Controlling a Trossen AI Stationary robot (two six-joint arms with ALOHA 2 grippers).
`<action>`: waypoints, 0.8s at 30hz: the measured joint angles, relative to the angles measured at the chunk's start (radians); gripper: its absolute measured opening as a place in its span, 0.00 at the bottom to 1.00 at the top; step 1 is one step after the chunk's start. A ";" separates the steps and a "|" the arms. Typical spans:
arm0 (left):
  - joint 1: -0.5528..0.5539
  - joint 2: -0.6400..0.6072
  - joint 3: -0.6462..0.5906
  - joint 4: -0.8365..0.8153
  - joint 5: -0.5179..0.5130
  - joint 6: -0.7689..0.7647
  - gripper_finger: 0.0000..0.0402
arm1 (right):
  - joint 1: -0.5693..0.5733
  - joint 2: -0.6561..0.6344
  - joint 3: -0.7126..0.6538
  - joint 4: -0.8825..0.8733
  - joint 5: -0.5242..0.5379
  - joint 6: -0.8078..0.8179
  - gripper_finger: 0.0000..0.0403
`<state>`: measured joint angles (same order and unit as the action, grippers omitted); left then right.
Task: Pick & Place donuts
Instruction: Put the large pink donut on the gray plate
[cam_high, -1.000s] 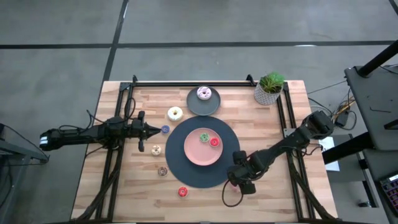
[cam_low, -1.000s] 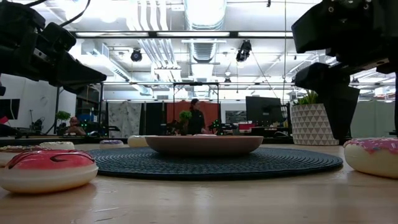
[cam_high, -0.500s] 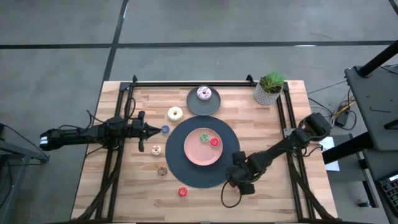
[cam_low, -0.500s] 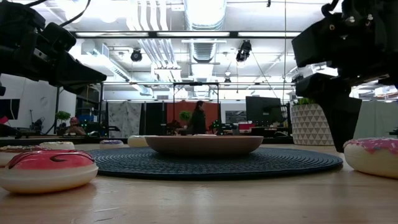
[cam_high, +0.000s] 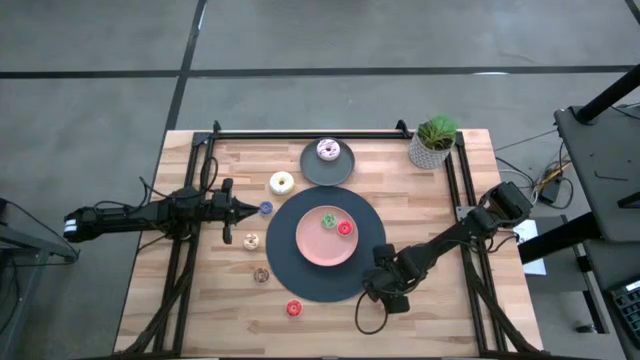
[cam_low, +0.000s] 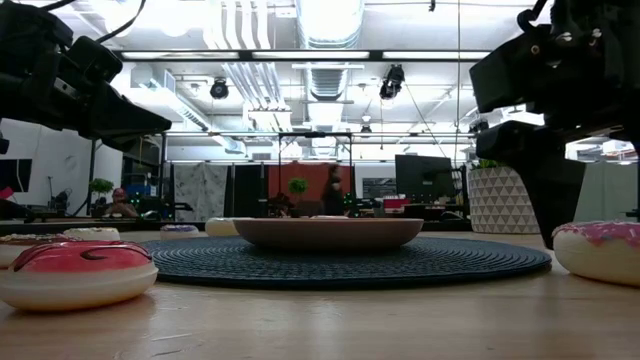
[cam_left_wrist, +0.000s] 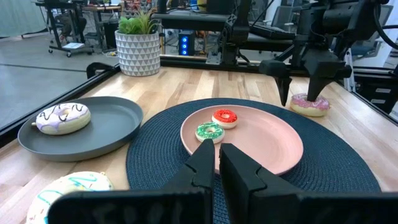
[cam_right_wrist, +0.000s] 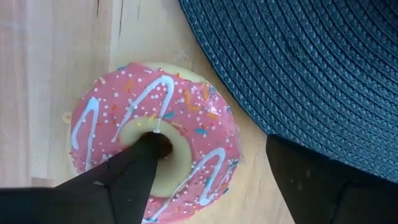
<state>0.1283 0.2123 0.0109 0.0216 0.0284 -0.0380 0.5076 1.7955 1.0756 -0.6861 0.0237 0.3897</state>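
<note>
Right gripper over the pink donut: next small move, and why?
Probably lower a touch and close. The right gripper is open astride the pink sprinkled donut, one finger in its hole, the other outside the rim by the dark mat.

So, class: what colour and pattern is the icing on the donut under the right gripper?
Pink icing with white zigzag drizzle and coloured sprinkles on the ring donut, clearest in the right wrist view.

No readable text, labels or numbers — apparently none — anywhere.
</note>
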 joint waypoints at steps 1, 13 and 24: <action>0.000 0.000 0.000 0.000 0.000 0.000 0.00 | 0.000 0.000 0.000 0.000 -0.002 0.000 0.70; 0.000 0.000 0.000 0.000 0.000 0.000 0.00 | 0.000 0.000 0.000 0.000 -0.006 0.000 0.54; 0.000 0.000 0.000 0.000 0.000 0.000 0.00 | 0.000 -0.007 0.000 0.002 -0.008 0.000 0.48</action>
<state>0.1283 0.2123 0.0108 0.0216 0.0284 -0.0379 0.5076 1.7882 1.0752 -0.6846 0.0162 0.3895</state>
